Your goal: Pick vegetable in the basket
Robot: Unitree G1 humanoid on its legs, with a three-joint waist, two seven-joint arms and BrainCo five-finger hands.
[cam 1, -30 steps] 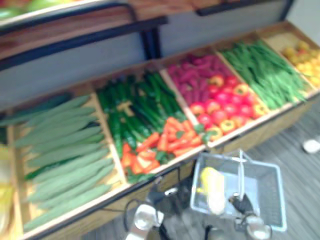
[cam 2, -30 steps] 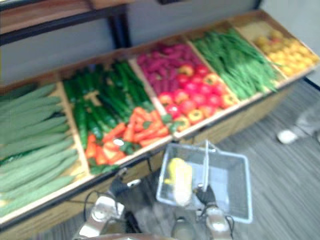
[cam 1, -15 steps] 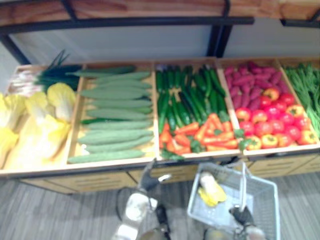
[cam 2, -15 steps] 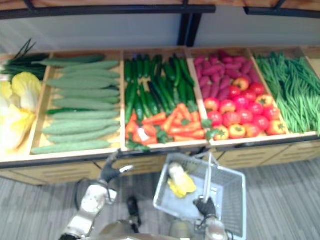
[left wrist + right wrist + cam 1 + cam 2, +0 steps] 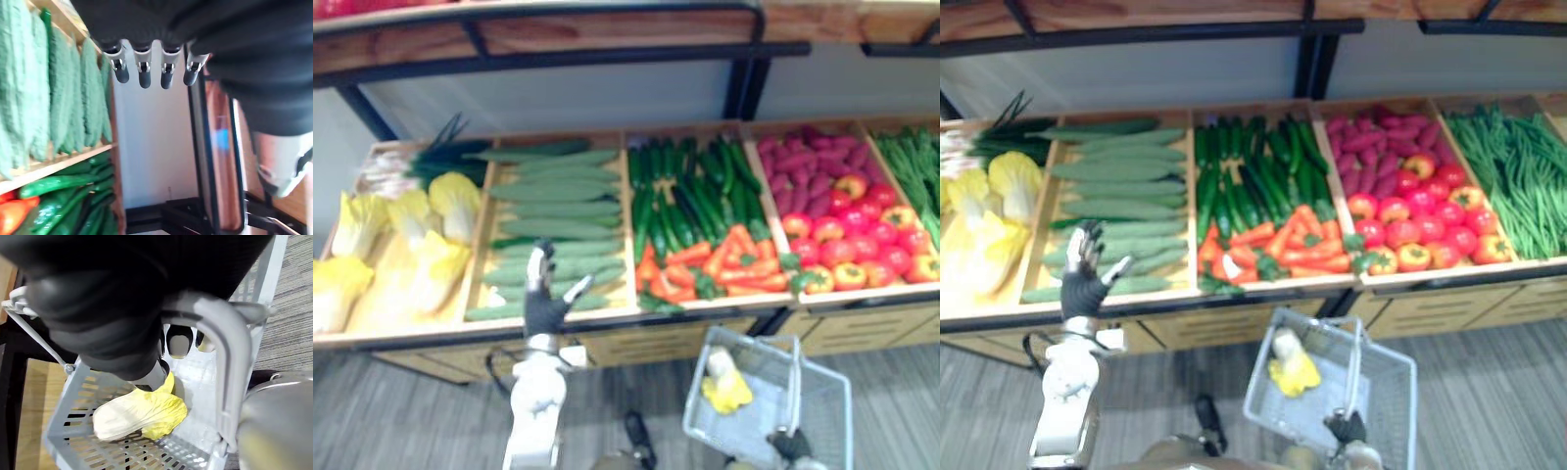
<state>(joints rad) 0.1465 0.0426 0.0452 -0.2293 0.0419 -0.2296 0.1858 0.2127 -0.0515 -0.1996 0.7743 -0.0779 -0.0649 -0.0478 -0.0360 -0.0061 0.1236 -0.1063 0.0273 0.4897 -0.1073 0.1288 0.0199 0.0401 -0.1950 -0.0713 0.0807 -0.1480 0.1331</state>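
So here's what we've got; the right hand (image 5: 112, 318) has its fingers curled round the grey handle (image 5: 229, 362) of a pale wire basket (image 5: 1393, 387), which hangs over the grey striped floor (image 5: 1489, 392) just in front of the wooden produce stand (image 5: 1234, 328), about below the carrots (image 5: 1283, 250). Inside the basket lies one yellow napa cabbage (image 5: 1291, 368), a vegetable we already have; it sits on the basket's bottom near the side closest to the stand, white stalk end and frilly yellow leaves both in plain sight from the right wrist view.

The left hand (image 5: 545, 299) is raised with its fingers (image 5: 144, 73) straight and spread, thumb out to the side; nothing in it, nothing touching it as far as we can see. From the head views it sits in front of the near edge of the bin of bumpy pale green gourds (image 5: 1116, 191).

Rest of the stand, going from the robot's left: a pile of napa cabbages (image 5: 984, 230); the gourds; dark cucumbers (image 5: 1253, 166) behind the carrots; purple sweet potatoes (image 5: 1366, 147) behind red tomatoes (image 5: 1420, 220); then green beans (image 5: 1513, 181) at the far right.
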